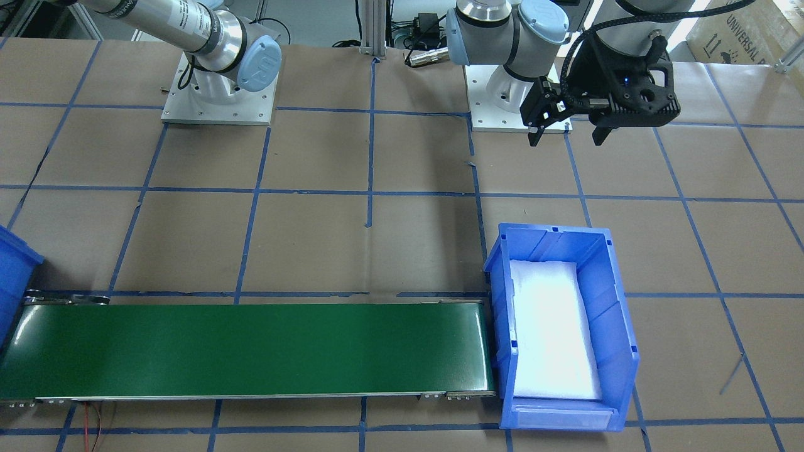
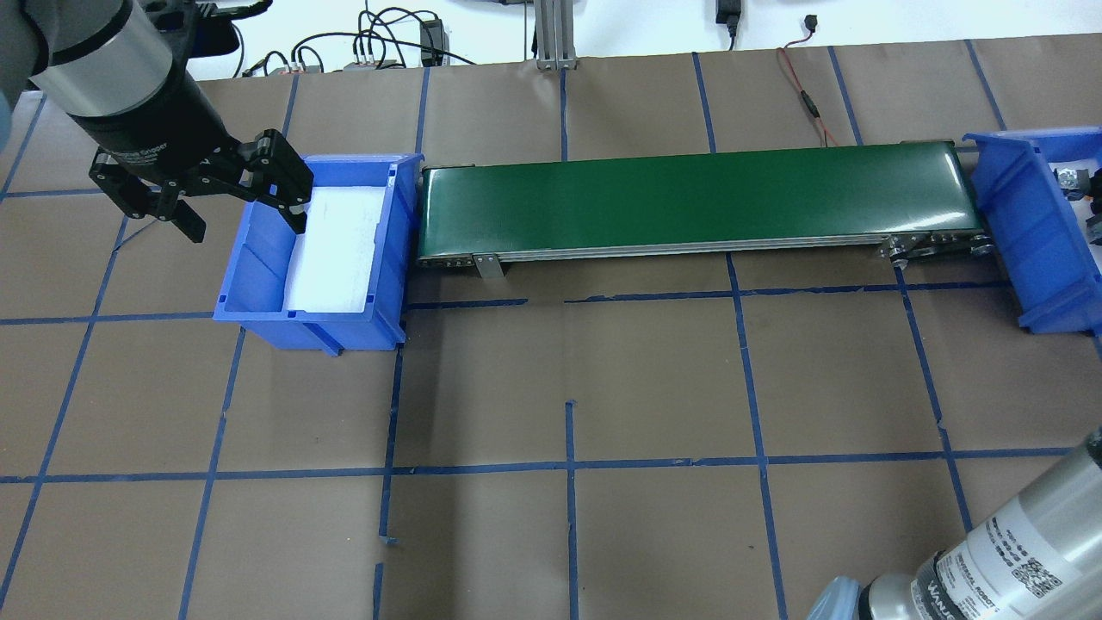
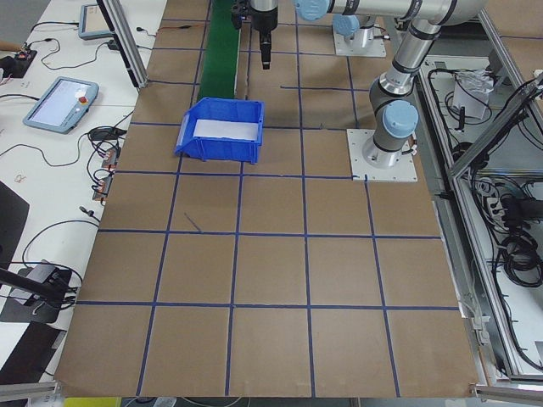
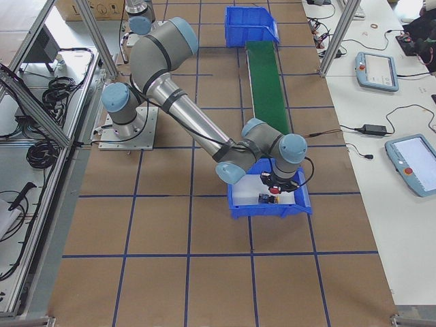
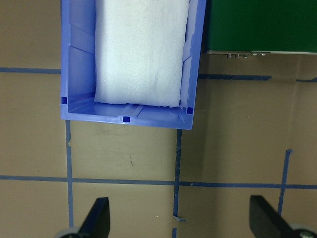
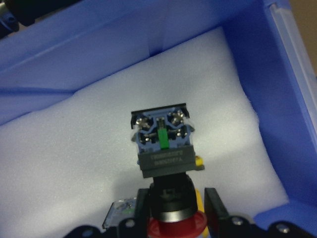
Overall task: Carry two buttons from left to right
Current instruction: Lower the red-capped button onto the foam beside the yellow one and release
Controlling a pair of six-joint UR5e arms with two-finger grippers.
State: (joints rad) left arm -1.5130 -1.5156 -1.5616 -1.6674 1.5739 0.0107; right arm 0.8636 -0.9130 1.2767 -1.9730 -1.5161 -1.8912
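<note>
So the red button (image 6: 163, 153) sits right between the fingers of the right end effector (image 6: 177, 194), down inside the right bin (image 6: 277, 99) over the white foam (image 6: 74, 163). In the right wrist view its long axis runs 6 to 12: red cap at 6 by the palm, terminal block out at 12. The fingers are narrowed around the black neck. A yellow sliver (image 6: 199, 161), maybe the other button, shows past one side, so I can't tell if it's a real pinch.

The left end effector (image 2: 247, 226) is spread wide and holding nothing, next to the left bin (image 2: 396, 241) at the belt's (image 2: 689, 198) 9 o'clock end in the overhead view. That bin holds only foam. The right arm is far nearer, so the next move looks like its job.
</note>
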